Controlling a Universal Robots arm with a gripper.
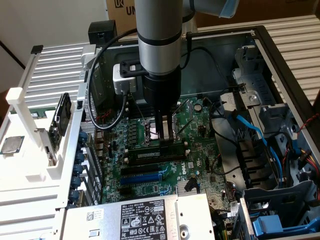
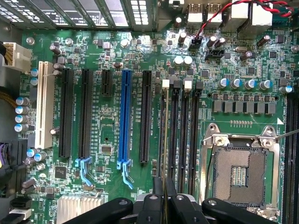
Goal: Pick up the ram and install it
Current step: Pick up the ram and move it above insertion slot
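Gripper [image 1: 166,136] clamped on ram [image 1: 150,155], stick edge-down at the slots [image 2: 180,135], beside the socket [image 2: 238,175]. Your risk: if it sits skewed or off its slot, pressing may jam or flex the stick.

one ram [image 1: 149,156], several memory slots [image 2: 183,140], one blue expansion slot [image 2: 125,119], one white slot [image 2: 44,105], one cpu socket [image 2: 239,173]

You're at a computer-assembly bench in a lab or workshop: an open PC case [image 1: 272,50] lies with its motherboard [image 2: 106,119] bared, a robot arm [image 1: 159,45] over it, a white parts rack [image 1: 17,97] beside it, cardboard boxes [image 1: 265,12] behind.
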